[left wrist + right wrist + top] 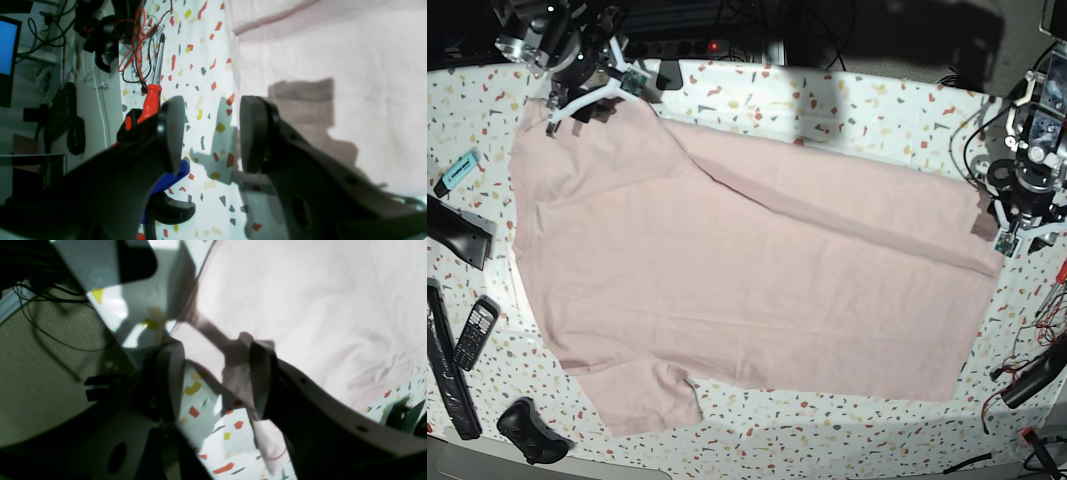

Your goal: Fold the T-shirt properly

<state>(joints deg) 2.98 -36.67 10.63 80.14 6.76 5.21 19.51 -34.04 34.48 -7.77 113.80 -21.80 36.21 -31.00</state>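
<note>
Left wrist view: left end effector (211,133) with jaws spread wide, nothing between them, poised over the speckled desk (200,83) just beside the edge of the pale pink T-shirt (333,66); one finger's shadow on the cloth; a red-handled screwdriver (154,86) and tangled red and black wires (140,40) farther off on the desk. Right wrist view: right end effector (217,376) also parted wide, a corner of the T-shirt (240,373) lying on the desk well below the fingers, not touched by either; rest of the cloth spread flat beyond. Base view: T-shirt (757,270) laid flat, plain side up, long axis running across the desk (877,110), sleeves and shoulders toward the view's left, hem toward the right; one sleeve (652,395) pointing to the near edge; top part folded over in a long diagonal crease; right end effector (587,85) at the far left corner of the shirt, left end effector (1017,230) at the hem's far right corner; a mobile phone (473,332) and a teal marker (457,170) on the left side of the desk.
</note>
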